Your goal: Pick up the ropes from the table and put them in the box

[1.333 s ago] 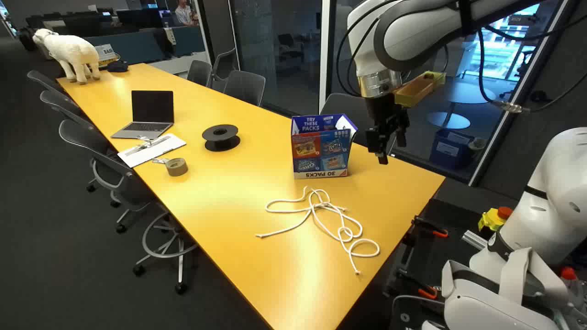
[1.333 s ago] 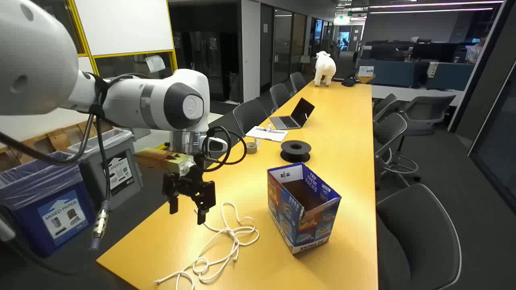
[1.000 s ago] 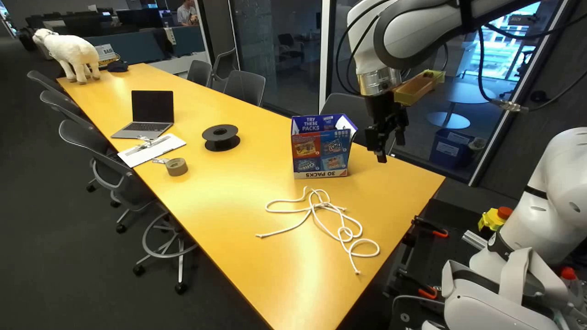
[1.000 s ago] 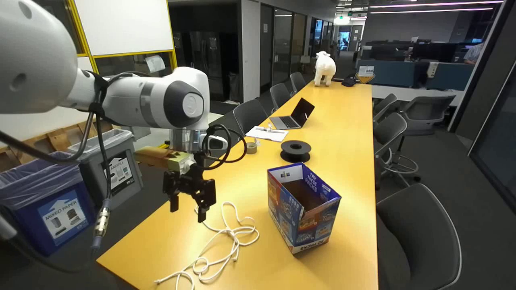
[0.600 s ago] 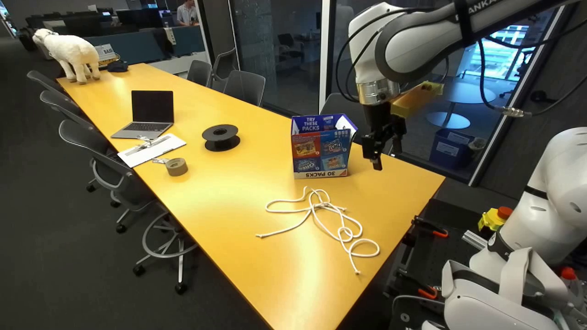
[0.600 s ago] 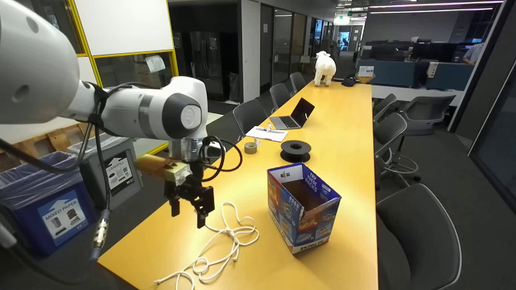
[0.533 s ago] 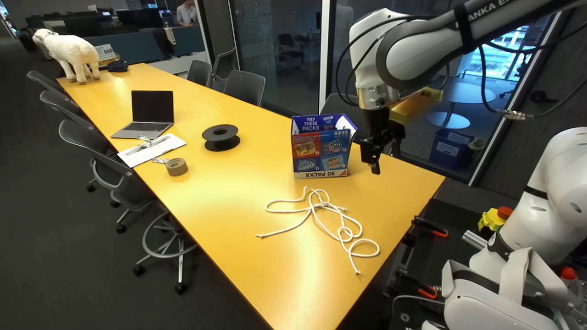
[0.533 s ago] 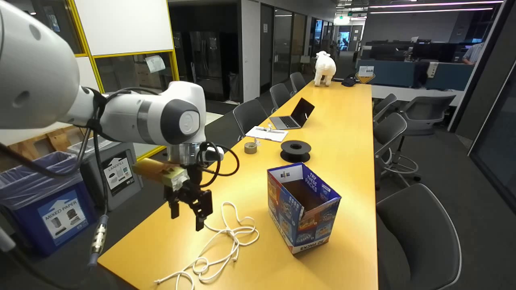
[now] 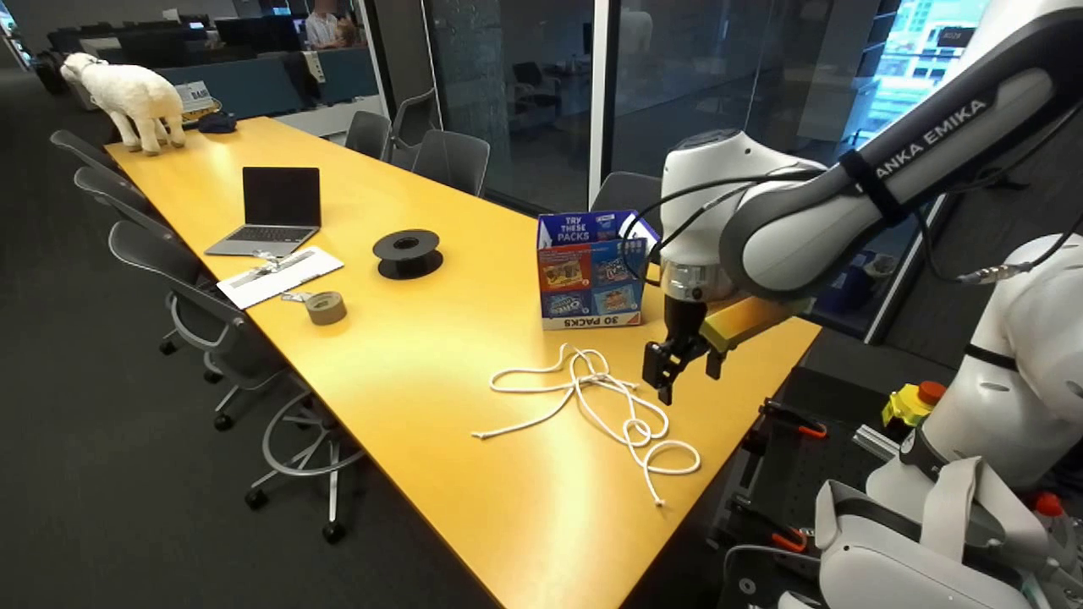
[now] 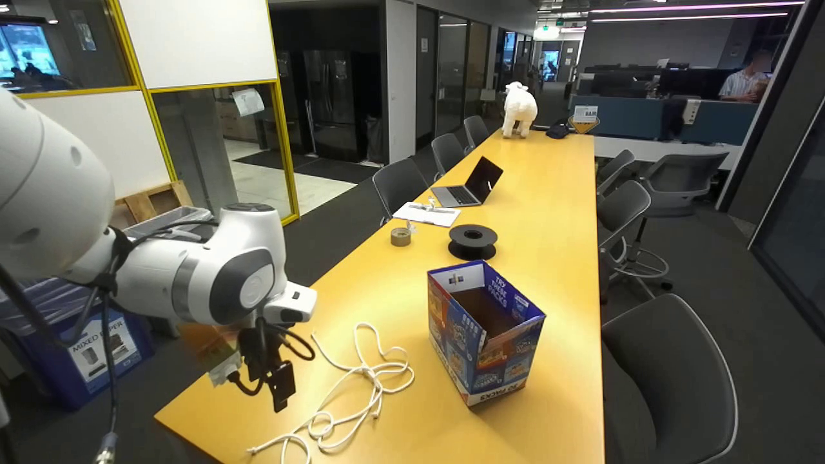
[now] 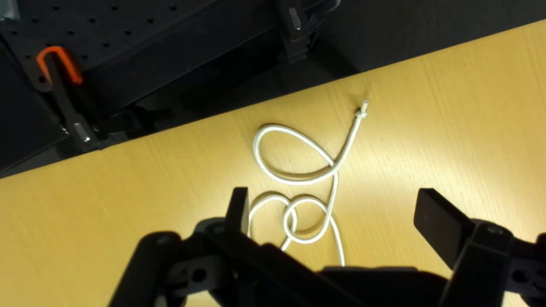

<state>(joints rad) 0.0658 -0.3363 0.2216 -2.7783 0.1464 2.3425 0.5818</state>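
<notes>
The ropes lie as loose white loops on the table in both exterior views. My gripper hangs above the table beside their looped end, apart from them as far as I can tell. Seen from the wrist, several curls of the ropes pass below and between the widely spread fingers; nothing is gripped. A knotted end shows near the table edge, while the rest runs out of sight beneath the gripper body. Upright and open-topped, the blue printed box stands near the ropes, its visible inside dark.
On the table are a black spool, a tape roll, a clipboard and a laptop. Orange-tipped clamps sit beyond the table's edge by the robot base. A chair stands beside the box.
The arm has come down a good way, bringing the gripper from high over the table's end to lower, close to the ropes. Ropes and box have stayed put.
</notes>
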